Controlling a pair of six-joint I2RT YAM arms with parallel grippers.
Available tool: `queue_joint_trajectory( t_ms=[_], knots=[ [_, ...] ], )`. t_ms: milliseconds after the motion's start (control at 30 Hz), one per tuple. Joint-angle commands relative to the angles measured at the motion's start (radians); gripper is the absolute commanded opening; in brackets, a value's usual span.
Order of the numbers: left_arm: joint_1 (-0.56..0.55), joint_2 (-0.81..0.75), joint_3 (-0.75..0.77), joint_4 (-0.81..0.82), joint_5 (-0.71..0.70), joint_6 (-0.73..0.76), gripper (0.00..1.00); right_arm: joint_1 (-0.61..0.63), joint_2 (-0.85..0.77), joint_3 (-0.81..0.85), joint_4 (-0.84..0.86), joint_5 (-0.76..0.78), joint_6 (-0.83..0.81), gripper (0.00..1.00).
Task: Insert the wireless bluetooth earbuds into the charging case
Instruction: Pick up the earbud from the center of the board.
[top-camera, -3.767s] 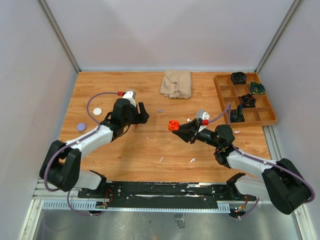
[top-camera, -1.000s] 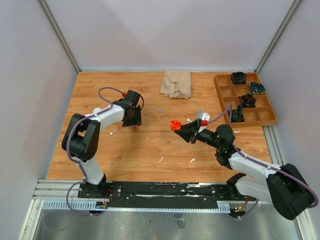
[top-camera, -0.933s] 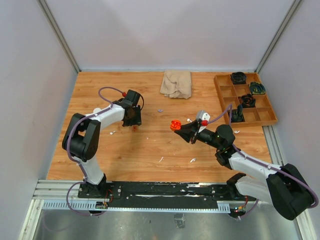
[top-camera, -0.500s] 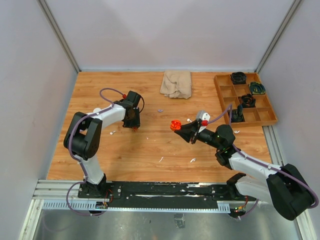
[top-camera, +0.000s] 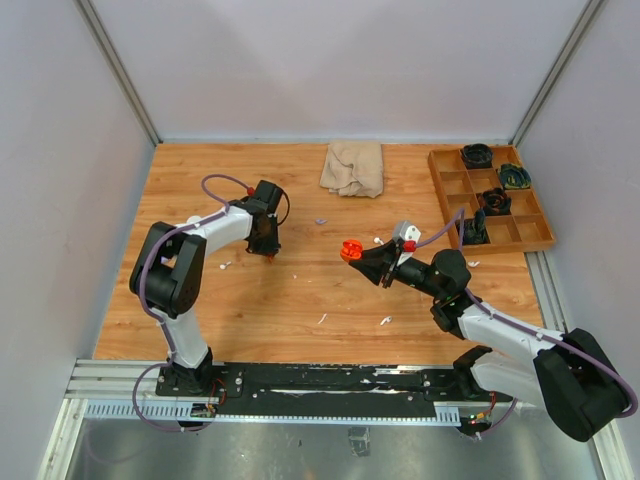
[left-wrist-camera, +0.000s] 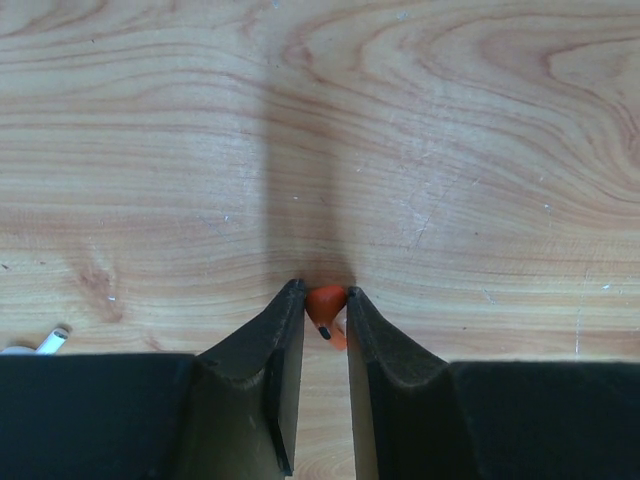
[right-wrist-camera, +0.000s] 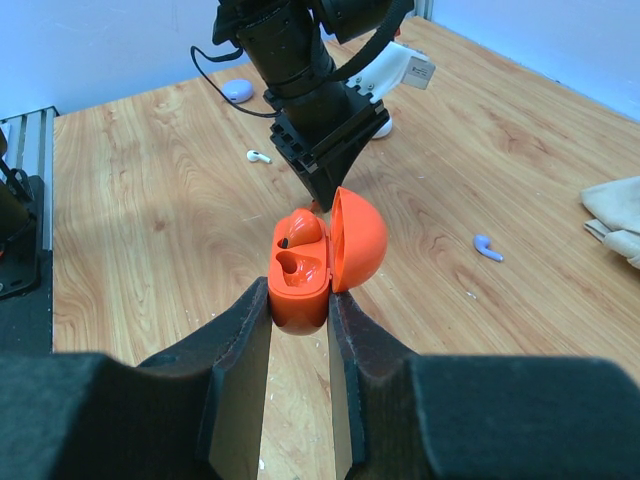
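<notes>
While the right pincer clamps the open-lidded charging case above the worktop, evidently presenting it for loading, the left pincer stands nearly shut on a red earbud lying there.

**What's on the table, by count**

One open red charging case. One red earbud on the table, another seemingly seated in the case. One purple earbud. Five white earbuds, scattered. Two round pucks: one purple puck and one white puck, partly hidden. One beige cloth at the far edge. One wooden tray in the far right corner, holding four dark bundles.
</notes>
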Motion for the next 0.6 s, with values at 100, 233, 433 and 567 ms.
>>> queue_joint_trajectory(
  t_ms=[100,233,433,567],
  knots=[
    [-0.033,0.034,0.018,-0.028,0.018,0.025,0.25,-0.013,-0.017,0.01,0.013,-0.003,-0.015,0.03],
    [-0.051,0.049,0.031,-0.051,-0.004,0.033,0.26,-0.012,-0.018,0.01,0.011,0.0,-0.018,0.03],
    [-0.06,0.069,0.037,-0.063,-0.009,0.04,0.29,-0.013,-0.02,0.009,0.008,0.001,-0.021,0.03],
    [-0.066,0.075,0.043,-0.066,-0.003,0.044,0.31,-0.012,-0.02,0.011,0.006,0.0,-0.021,0.03]
  ],
)
